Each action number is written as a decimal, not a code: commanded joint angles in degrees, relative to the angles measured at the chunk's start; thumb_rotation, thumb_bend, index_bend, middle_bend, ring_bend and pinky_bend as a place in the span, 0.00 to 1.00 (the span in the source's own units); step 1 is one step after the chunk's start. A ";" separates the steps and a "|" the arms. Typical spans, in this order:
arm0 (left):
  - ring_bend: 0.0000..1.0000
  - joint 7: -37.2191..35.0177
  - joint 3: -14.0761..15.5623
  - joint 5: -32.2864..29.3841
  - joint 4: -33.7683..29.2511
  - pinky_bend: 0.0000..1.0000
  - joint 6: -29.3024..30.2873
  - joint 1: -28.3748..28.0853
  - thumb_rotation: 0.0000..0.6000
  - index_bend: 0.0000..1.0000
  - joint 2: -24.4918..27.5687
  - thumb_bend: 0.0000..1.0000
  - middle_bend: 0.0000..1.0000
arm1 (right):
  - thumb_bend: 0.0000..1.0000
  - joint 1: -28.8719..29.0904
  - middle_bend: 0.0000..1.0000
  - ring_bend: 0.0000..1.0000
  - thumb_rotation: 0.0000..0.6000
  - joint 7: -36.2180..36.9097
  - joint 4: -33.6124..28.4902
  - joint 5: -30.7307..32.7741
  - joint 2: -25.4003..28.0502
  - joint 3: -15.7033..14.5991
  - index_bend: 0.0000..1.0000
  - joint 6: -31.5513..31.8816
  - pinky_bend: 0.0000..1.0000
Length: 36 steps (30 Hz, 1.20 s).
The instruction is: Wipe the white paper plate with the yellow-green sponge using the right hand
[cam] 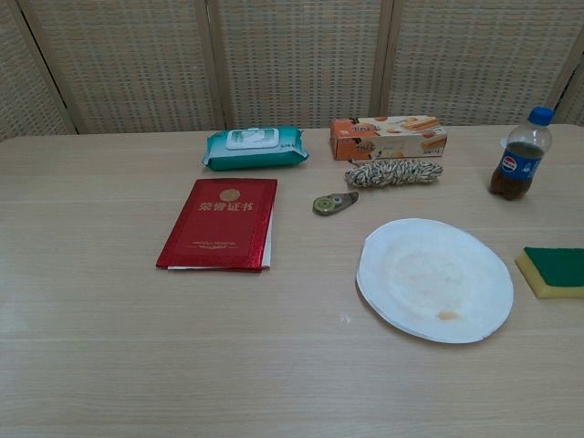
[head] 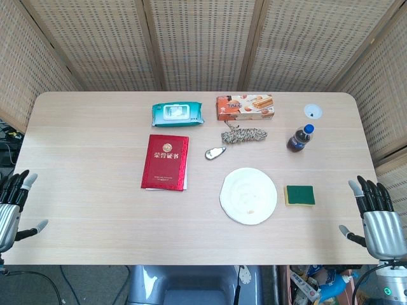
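Task is judged not yet begun. The plate (head: 248,196) lies flat on the desk (head: 95,210), right of centre, w/ a small brownish stain seen near its front edge in the chest view; nothing has been wiped as far as can be told. The sponge (head: 299,194) lies just beside the plate on its right, apart from it, green face up, yellow layer visible at the edge. It is untouched.

The right hand (head: 376,219) is seen at the desk's near right corner in the head view only, fingers spread apart and pointing up, nothing held. It is well apart from the sponge. The left hand (head: 13,210) is at the near left corner, likewise w/ fingers apart and empty; no part is asked of it.

Other items sit behind, not in the way: a red booklet (head: 165,162) left of the plate, a wipes pack (head: 177,114), a biscuit box (head: 245,107), a rope bundle (head: 244,135), a small tape dispenser (head: 215,153), a cola bottle (head: 299,138) behind the sponge.

All steps are left, approx.: right hand to be brought fwd to the sponge, sponge to be gripped, lifted over onto the plate, rubbed across the stain. The bottle stands near the reach path and could be knocked.
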 commanded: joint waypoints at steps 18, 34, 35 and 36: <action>0.00 1.63 -1.41 -3.44 1.22 0.00 -2.96 -1.36 1.00 0.00 -1.56 0.00 0.00 | 0.00 8.85 0.00 0.00 1.00 0.17 4.27 5.35 -0.95 0.54 0.00 -18.82 0.00; 0.00 3.61 -1.91 -6.00 1.70 0.00 -5.20 -2.35 1.00 0.00 -2.77 0.00 0.00 | 0.00 20.01 0.08 0.01 1.00 6.08 26.72 10.12 -13.69 0.56 0.01 -37.92 0.04; 0.00 3.52 -1.94 -6.05 1.63 0.00 -5.19 -2.35 1.00 0.00 -2.72 0.00 0.00 | 0.00 20.11 0.09 0.02 1.00 5.72 27.60 10.00 -14.30 0.43 0.02 -37.75 0.05; 0.00 3.51 -1.94 -6.07 1.57 0.00 -5.18 -2.35 1.00 0.00 -2.67 0.00 0.00 | 0.00 20.19 0.11 0.04 1.00 5.53 28.27 9.98 -14.89 0.37 0.05 -37.57 0.07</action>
